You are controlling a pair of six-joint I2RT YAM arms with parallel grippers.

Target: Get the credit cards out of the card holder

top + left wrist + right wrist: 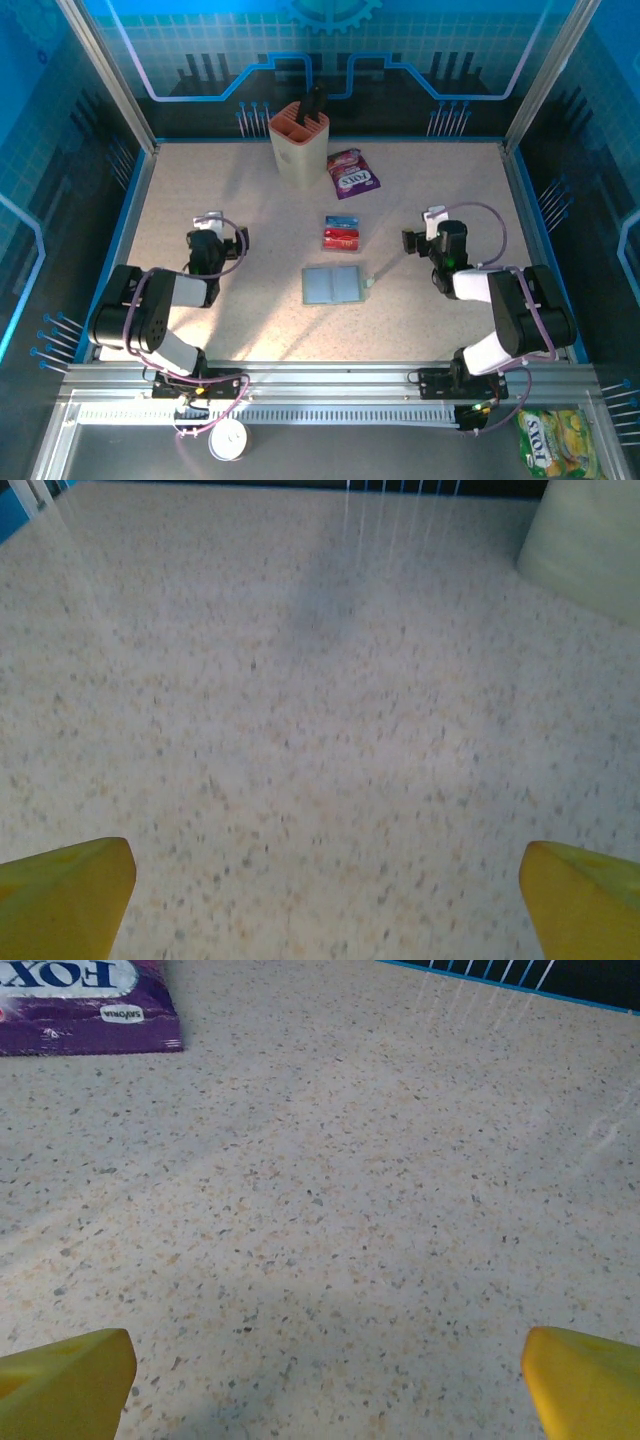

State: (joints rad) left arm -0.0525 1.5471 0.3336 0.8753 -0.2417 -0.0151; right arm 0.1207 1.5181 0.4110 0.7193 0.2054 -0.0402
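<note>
Left tool (322, 900): jaws spread wide with nothing between them, hanging over bare bench (250, 310), well to the left of the card holder.
Right tool (325, 1380): likewise wide open and empty, to the right of the holder, facing the candy packet (85, 1005).
Card holder (333, 285): lies open and flat at mid-bench between the two tools, touched by neither.
Clear plastic case: holds a small group in blue, red and orange, on the bench just beyond the holder and apart from it.
Sleeves: too small to tell whether a card remains inside. A pale scrap (370, 284) at the holder's right edge cannot be identified.
Progress (judgement): the removal looks not yet begun.
Technique (judgement): pin one leaf of the holder with one tool and nip only a card's exposed edge with the other. Draw the card out along the sleeve's opening, low and straight, so the holder neither lifts nor folds shut.
Risk (judgement): thin cards slip, and clear plastic may be pinched with them.
Background: slotted cup (298, 145) at the far edge, away from the work.
</note>
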